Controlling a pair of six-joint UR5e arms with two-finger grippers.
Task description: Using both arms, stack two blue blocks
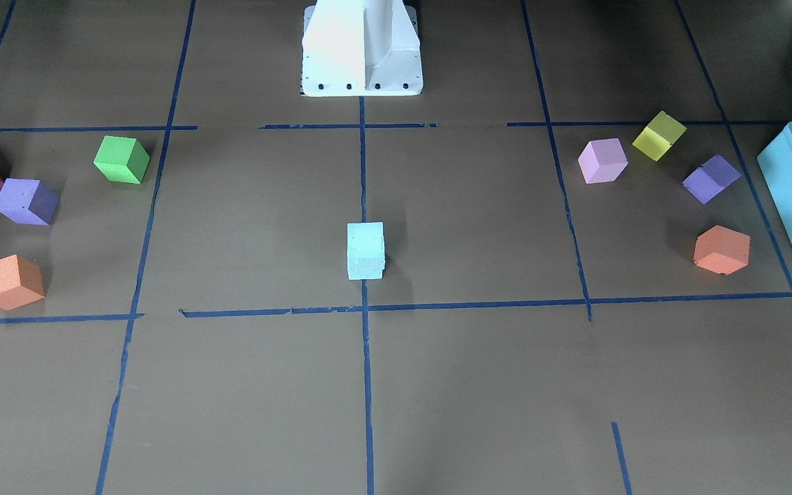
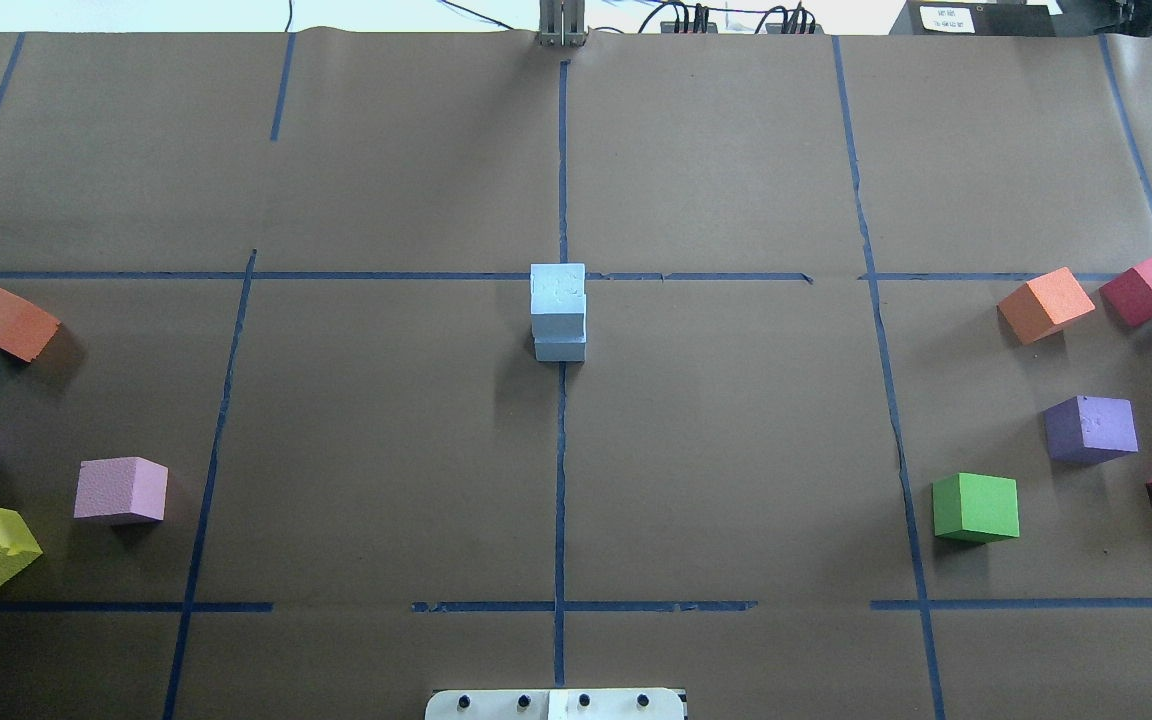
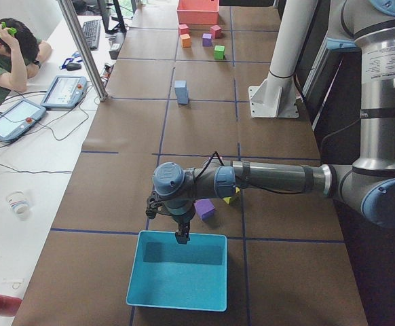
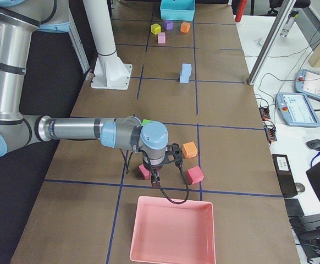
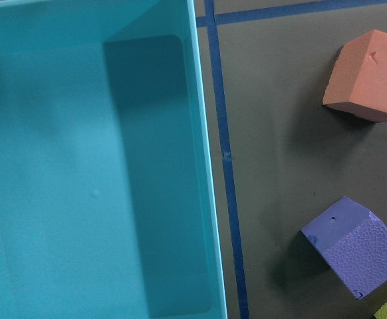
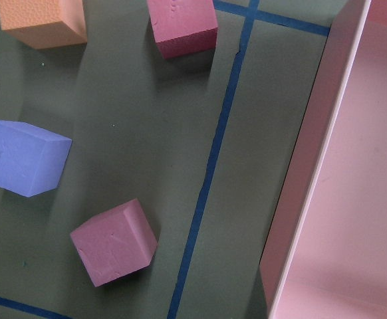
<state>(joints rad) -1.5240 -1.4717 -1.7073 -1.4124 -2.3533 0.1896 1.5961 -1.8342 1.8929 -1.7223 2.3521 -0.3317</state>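
Note:
The two pale blue blocks stand stacked at the table's centre on the blue tape line: the upper block point(image 2: 557, 292) sits on the lower block point(image 2: 560, 349), slightly offset. The stack also shows in the front view point(image 1: 366, 247) and far off in both side views point(image 3: 181, 92) point(image 4: 186, 72). No gripper is near it. My left gripper point(image 3: 182, 235) hangs over the rim of the teal box at the table's left end. My right gripper point(image 4: 156, 177) hangs by the pink tray at the right end. I cannot tell whether either is open or shut.
A teal box point(image 3: 177, 278) and orange, purple, pink and yellow cubes point(image 2: 120, 490) lie at my left end. A pink tray point(image 4: 171, 234) and orange, red, purple and green cubes point(image 2: 976, 507) lie at my right end. The white pedestal point(image 1: 361, 48) stands mid-table. An operator point(image 3: 7, 54) sits beside the table.

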